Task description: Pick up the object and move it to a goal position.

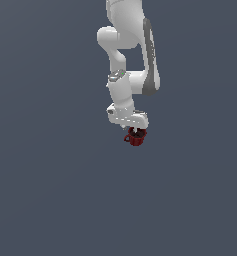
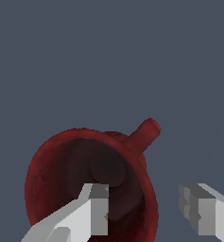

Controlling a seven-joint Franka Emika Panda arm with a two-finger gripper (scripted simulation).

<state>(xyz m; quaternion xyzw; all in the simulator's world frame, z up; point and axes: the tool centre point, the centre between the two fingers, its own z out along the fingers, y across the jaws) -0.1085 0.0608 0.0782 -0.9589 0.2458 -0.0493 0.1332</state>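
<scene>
The dark red mug [image 1: 136, 138] sits just under my white gripper [image 1: 135, 130] in the exterior view, its handle pointing to that view's left. In the wrist view the mug [image 2: 61, 165] fills the lower part, dark inside, with its loop handle [image 2: 144, 134] sticking out. My gripper [image 2: 144, 208] is open and straddles the mug's wall: one finger [image 2: 97, 210] is inside the cup and the other finger [image 2: 201, 212] is outside it. A gap shows between the outer finger and the rim.
The surroundings are a plain dark grey-blue surface [image 1: 50, 190] with no other objects. The white arm [image 1: 127, 60] reaches down from the top of the exterior view.
</scene>
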